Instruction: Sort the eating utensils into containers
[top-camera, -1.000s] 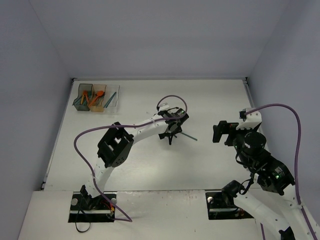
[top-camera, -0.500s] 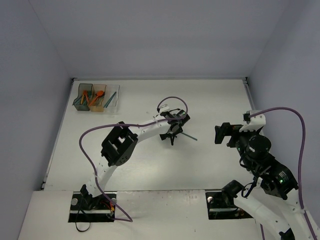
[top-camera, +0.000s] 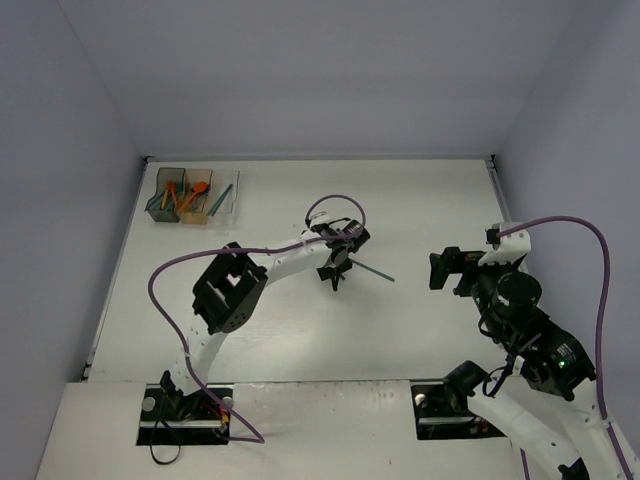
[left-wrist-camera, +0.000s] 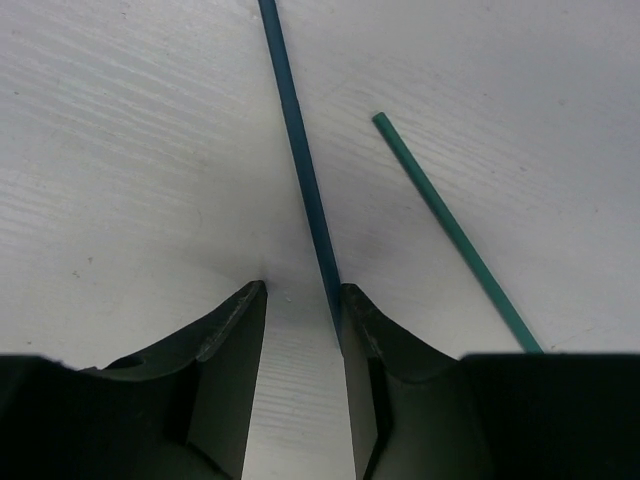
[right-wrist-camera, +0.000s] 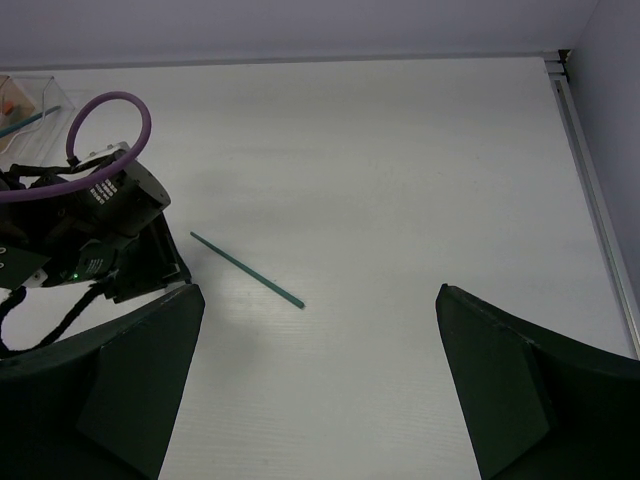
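Two thin sticks lie mid-table. A dark teal stick (left-wrist-camera: 300, 170) runs down between my left gripper's (left-wrist-camera: 302, 290) jaws and rests against the inner edge of the right finger (left-wrist-camera: 400, 370). A strip of bare table still shows between it and the left finger (left-wrist-camera: 225, 350), so the narrowed jaws are open. A green stick (left-wrist-camera: 455, 235) lies just to its right, also seen as the green stick (top-camera: 372, 270) (right-wrist-camera: 247, 270). My right gripper (right-wrist-camera: 320, 380) hangs wide open and empty at the right. The containers (top-camera: 196, 195) stand at the far left, holding orange and teal utensils.
My left arm (top-camera: 285, 262) stretches across the table's middle, with a purple cable (top-camera: 335, 203) looped over its wrist. A raised rail (top-camera: 495, 190) edges the table on the right. Grey walls close in on three sides.
My left gripper has dropped onto the dark teal stick and its jaws have narrowed around it. The green stick and my right arm have hardly moved.
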